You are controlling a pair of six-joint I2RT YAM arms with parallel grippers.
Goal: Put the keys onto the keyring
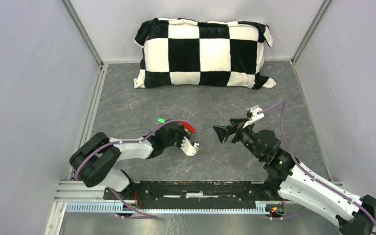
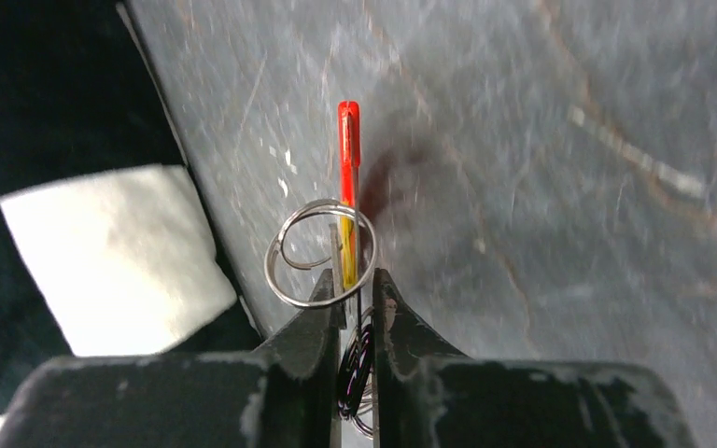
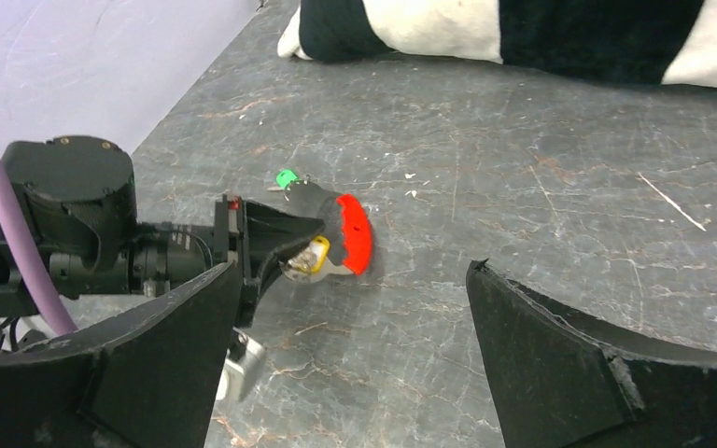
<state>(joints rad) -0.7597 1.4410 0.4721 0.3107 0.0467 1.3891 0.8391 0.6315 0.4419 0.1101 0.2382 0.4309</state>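
Left wrist view: the left hand is clamped on the keyring, whose ring sticks out past the fingertips, with the red tag and yellow key behind it. The green key hangs on the keyring just beside that hand. The right hand gapes wide, holding nothing.

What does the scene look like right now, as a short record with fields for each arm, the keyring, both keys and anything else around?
left fingers: shut on the keyring
keyring: ring and red tag stick out past the left fingers
yellow-headed key: at the ring beside the tag; cannot tell if it is threaded
green-headed key: seems to hang on the keyring just behind the left fingers
right fingers: open wide, empty, facing the keyring
pillow: checkered, at the far wall
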